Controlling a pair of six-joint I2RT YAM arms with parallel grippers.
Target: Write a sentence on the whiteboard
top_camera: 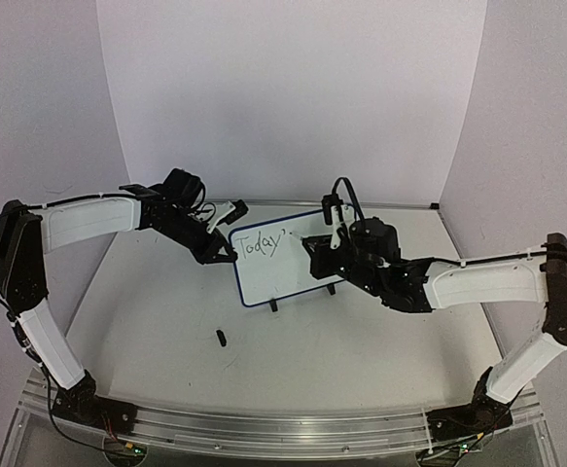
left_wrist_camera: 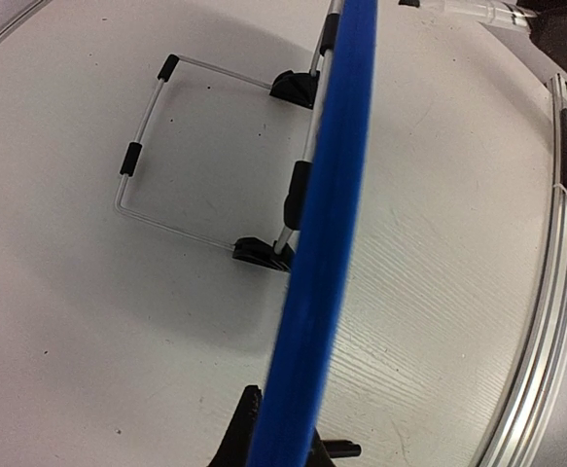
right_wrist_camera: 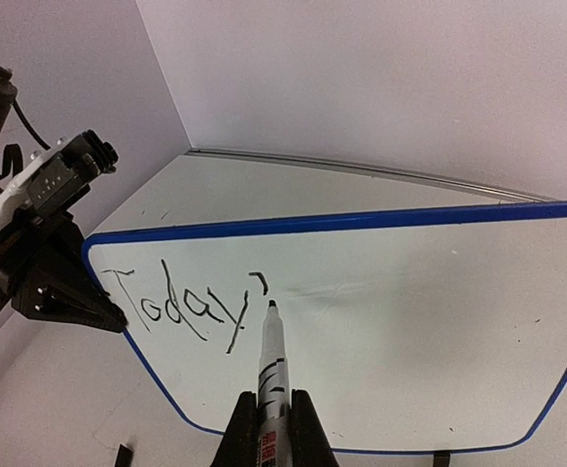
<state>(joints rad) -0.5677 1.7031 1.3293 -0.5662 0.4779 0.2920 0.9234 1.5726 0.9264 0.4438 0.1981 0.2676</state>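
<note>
Top view: board (top_camera: 278, 277) is standing mid-table, leaning back, at 12 o'clock from the bases. Left gripper (top_camera: 227, 255) is clamping its 9 o'clock edge. Right gripper (top_camera: 320, 245) is reaching in from 3 o'clock, covering the board's right part. Writing (top_camera: 262, 243) is reading "Today'", top left of the board. Small black piece (top_camera: 222, 338), possibly a cap, is lying on the table (top_camera: 361, 360) at 7 o'clock from the board, well apart.

Left wrist: blue rim (left_wrist_camera: 327, 243) is running between the fingers, which are pinching it with only the rim's thickness between them. Wire stand (left_wrist_camera: 152, 146) is resting on the table behind.

Right wrist: fingers are squeezing the marker (right_wrist_camera: 271, 379) barrel, nearly together. Tip is pointing to 12 o'clock, just under the apostrophe. Can't tell if it is touching the board.

Likely step: adding the "s". To do it well, I'd be pressing lightly so the board isn't tipping back, leaning on the left clamp as brace, making small strokes, matching the "Today" baseline, and working toward 3 o'clock where white space is showing.
</note>
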